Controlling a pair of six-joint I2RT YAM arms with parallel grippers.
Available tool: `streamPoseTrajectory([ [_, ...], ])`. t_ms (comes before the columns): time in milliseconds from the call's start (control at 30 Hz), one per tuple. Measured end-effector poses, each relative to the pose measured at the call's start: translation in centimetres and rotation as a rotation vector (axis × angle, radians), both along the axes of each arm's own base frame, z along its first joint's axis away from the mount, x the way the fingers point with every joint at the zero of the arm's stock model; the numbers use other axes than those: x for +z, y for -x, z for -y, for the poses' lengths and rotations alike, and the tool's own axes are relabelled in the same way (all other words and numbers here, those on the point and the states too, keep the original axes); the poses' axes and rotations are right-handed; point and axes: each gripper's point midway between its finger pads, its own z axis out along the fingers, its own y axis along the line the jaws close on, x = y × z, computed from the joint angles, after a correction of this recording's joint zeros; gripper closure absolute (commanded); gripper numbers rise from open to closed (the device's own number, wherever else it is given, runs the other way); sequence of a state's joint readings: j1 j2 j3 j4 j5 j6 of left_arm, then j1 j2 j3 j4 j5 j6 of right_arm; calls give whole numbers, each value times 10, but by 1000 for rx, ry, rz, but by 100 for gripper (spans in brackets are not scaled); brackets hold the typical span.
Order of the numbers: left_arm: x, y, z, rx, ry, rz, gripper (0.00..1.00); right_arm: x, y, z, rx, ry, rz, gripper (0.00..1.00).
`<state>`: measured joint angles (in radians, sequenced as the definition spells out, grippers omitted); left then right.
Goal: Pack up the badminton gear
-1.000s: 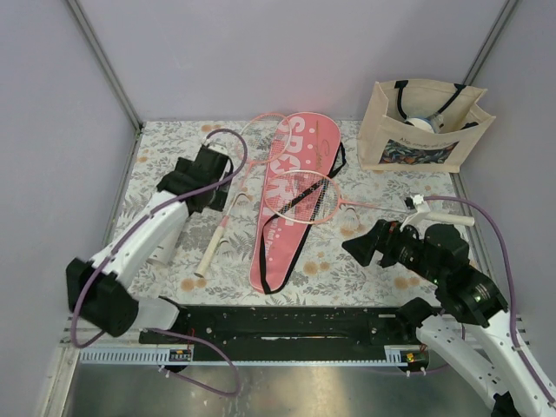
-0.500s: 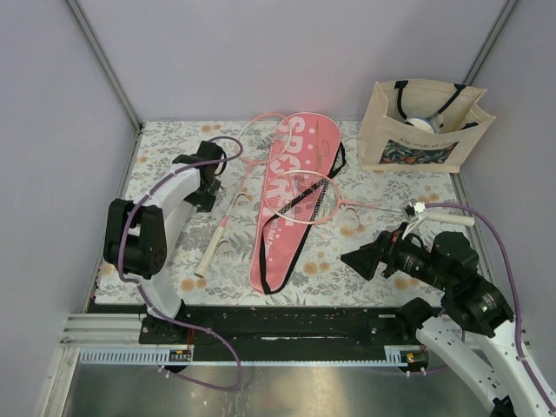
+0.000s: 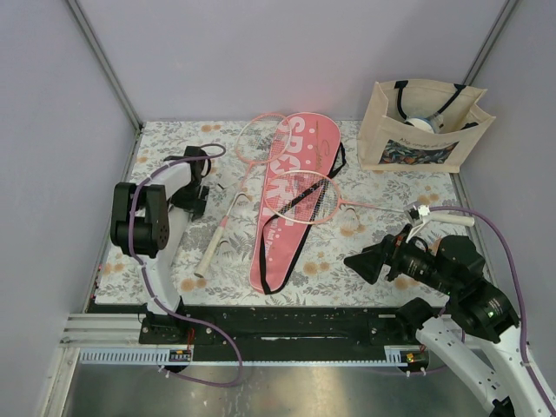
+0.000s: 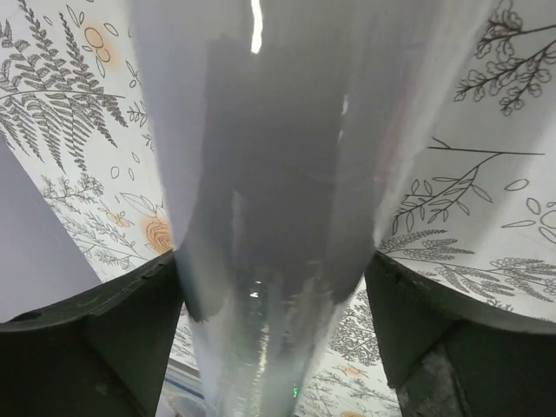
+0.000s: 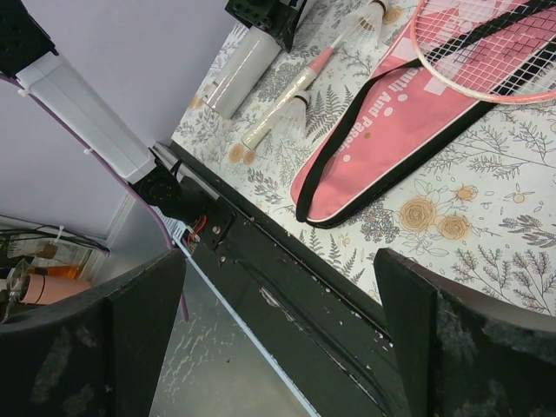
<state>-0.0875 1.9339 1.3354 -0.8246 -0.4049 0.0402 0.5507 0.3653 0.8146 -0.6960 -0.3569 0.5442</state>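
My left gripper (image 3: 197, 186) is at the table's left, over the white tube (image 4: 269, 130). The tube lies between the fingers, and both fingers (image 4: 130, 313) are closing on its sides. In the right wrist view the tube (image 5: 236, 65) lies flat, with the left gripper (image 5: 263, 12) at its far end. The pink cover (image 3: 274, 252) lettered "SPORT" lies mid-table. One pink racket (image 3: 304, 196) rests across it, its handle (image 3: 453, 218) to the right. The other racket (image 3: 257, 139) lies left of the cover, its handle (image 3: 208, 254) pointing toward me. My right gripper (image 3: 358, 263) hangs open and empty at the front right.
The beige tote bag (image 3: 421, 130) stands at the back right corner. White shuttlecocks (image 3: 351, 228) lie loose by the rackets, including one (image 3: 225, 248) near the left racket's handle. The black base rail (image 5: 330, 295) runs under my right gripper (image 5: 278, 261).
The left arm has leaned forward and down, with its gripper settling slightly left over the tube and its fingers narrowing onto it. The right gripper has drifted toward the near edge.
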Motion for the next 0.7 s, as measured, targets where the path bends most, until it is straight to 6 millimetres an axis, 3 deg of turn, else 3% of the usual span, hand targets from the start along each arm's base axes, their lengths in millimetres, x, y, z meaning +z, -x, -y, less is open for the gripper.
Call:
streamPoseTrajectory([
  [267, 3, -5, 11, 28, 55, 19, 48, -1, -2, -1, -3, -3, -17, 2],
  [367, 13, -7, 15, 52, 84, 56, 50, 1, -4, -4, -7, -19, -23, 4],
  [500, 50, -8, 28, 88, 189, 163, 51, 4, -10, -7, -20, -40, -24, 5],
  [700, 131, -15, 48, 160, 406, 425, 50, 8, -26, -12, -48, -66, 10, 8],
])
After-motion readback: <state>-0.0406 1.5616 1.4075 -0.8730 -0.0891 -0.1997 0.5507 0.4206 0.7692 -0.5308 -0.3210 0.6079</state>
